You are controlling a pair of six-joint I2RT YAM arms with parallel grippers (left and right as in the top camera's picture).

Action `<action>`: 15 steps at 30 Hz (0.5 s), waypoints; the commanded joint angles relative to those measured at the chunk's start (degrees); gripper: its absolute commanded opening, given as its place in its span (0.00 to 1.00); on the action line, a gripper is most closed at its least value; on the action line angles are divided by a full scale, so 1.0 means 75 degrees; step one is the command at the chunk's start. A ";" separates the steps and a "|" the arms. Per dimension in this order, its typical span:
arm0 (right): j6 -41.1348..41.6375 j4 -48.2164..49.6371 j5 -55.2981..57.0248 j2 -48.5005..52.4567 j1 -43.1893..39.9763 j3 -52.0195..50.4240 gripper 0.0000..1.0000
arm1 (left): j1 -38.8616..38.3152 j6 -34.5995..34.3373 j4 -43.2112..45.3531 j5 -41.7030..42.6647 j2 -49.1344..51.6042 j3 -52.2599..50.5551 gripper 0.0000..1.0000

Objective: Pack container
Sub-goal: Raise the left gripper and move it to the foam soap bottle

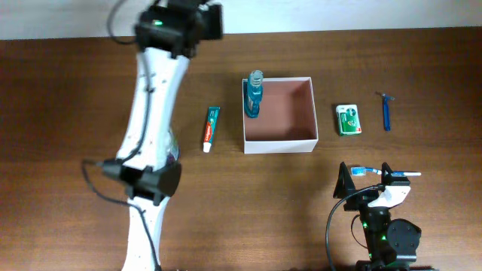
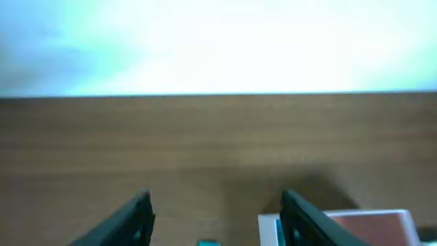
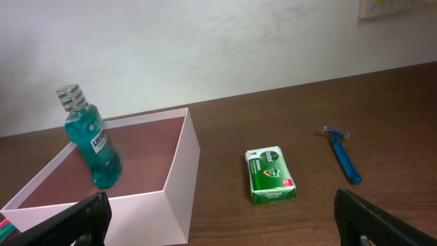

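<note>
1. Left gripper point(image 2: 216, 208): sits up at the far edge of the dark wood-grain table point(image 1: 75, 113), jaws apart with nothing between them. It's well away from every loose item.
2. Red-and-teal toothpaste tube point(image 1: 212, 128): lies flat just left of the box. Its long axis runs far-to-near, white cap toward the near edge.
3. Square shallow white-walled container point(image 1: 279, 143): sits mid-table, open top, pinkish-brown floor. Only a teal mouthwash bottle with a clear cap point(image 3: 92, 147) is in it, leaning in the far-left corner. The rest of the floor is free.
4. Small green rectangular packet point(image 3: 272, 176): just right of the box, not touching it. It lies almost straight ahead of the right fingers, long axis pointing away from them. I'd take this one next, since the right arm is clearly the nearer one.
5. Blue-handled razor point(image 3: 343, 155): further right, handle running far-to-near.
6. Right gripper point(image 3: 222, 205): near edge of the table, fingers spread wide and empty in its own view. The box is ahead and to its left.
</note>
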 commanded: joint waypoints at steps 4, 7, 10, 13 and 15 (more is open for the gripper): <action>0.0038 0.0000 0.0067 -0.0087 0.0070 -0.0070 0.99 | 0.0198 0.0256 -0.0941 0.0143 -0.1017 0.0195 0.62; 0.0038 0.0000 0.0067 -0.0087 0.0070 -0.0070 0.99 | 0.0361 0.0256 -0.1673 0.0143 -0.1154 0.0195 0.65; 0.0038 0.0000 0.0067 -0.0087 0.0070 -0.0070 0.99 | 0.0551 0.0259 -0.2413 0.0137 -0.1163 0.0195 0.66; 0.0038 0.0000 0.0067 -0.0087 0.0070 -0.0070 0.99 | 0.0775 0.0277 -0.2920 0.0149 -0.1163 0.0181 0.66; 0.0038 0.0000 0.0067 -0.0087 0.0070 -0.0070 0.99 | 0.0915 0.0420 -0.2917 0.0361 -0.1198 0.0093 0.73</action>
